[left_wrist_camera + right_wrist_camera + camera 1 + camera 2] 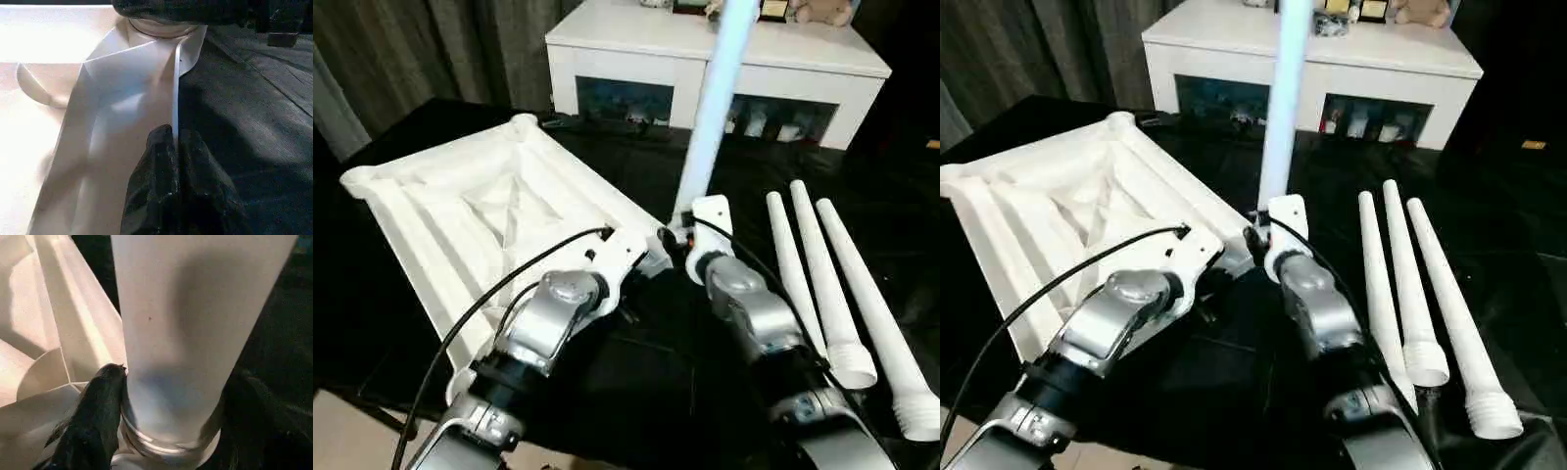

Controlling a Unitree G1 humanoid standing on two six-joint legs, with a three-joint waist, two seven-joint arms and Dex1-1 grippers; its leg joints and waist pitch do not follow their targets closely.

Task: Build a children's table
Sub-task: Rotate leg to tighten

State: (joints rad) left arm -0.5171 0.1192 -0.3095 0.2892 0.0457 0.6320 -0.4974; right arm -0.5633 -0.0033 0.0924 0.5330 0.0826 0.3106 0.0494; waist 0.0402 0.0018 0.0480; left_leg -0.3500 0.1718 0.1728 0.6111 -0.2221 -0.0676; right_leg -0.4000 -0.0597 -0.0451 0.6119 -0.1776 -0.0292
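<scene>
The children's table top lies upside down on the black surface, ribbed underside up. One white leg stands upright in its near right corner socket. My right gripper is shut around the base of this leg, one black finger pressed against its side. My left gripper is shut on the thin rim of the table top, right beside that corner. Three more legs lie side by side to the right.
A white low cabinet with dark glass openings stands at the back, small objects on top. Dark curtains hang at the back left. A black cable runs over my left forearm. The black surface's near edge is at the bottom left.
</scene>
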